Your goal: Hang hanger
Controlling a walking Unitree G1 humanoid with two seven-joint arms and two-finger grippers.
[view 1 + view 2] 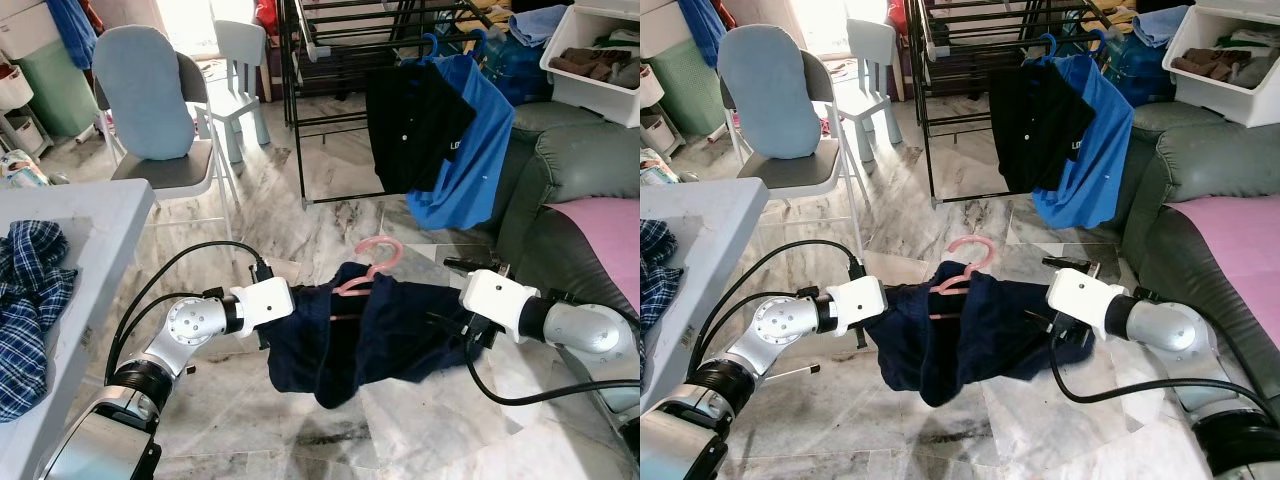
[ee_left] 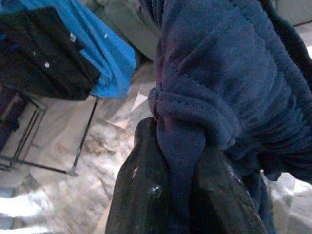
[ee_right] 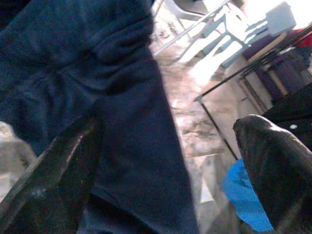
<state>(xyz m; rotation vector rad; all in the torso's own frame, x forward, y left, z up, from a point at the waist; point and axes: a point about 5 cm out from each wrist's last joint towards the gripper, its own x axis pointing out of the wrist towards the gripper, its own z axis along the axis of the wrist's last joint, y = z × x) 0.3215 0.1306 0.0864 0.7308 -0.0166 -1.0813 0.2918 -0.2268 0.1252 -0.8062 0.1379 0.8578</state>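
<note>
A dark navy garment (image 1: 370, 335) hangs bunched between my two grippers, low over the marble floor. A pink hanger (image 1: 372, 262) is inside it, and its hook sticks up out of the top. My left gripper (image 2: 178, 141) is shut on a fold of the navy fabric at the garment's left end. At the garment's right end, my right gripper (image 3: 170, 124) has its fingers spread wide, with fabric lying against one finger (image 3: 53, 175). The black drying rack (image 1: 330, 100) stands beyond, with a black shirt (image 1: 415, 125) and a blue shirt (image 1: 475, 150) hanging on it.
A grey sofa (image 1: 570, 170) with a pink cushion is on the right, and a white bin (image 1: 600, 60) sits on it. On the left a grey table (image 1: 90, 230) holds a plaid shirt (image 1: 30, 300). A folding chair (image 1: 160, 110) stands behind it.
</note>
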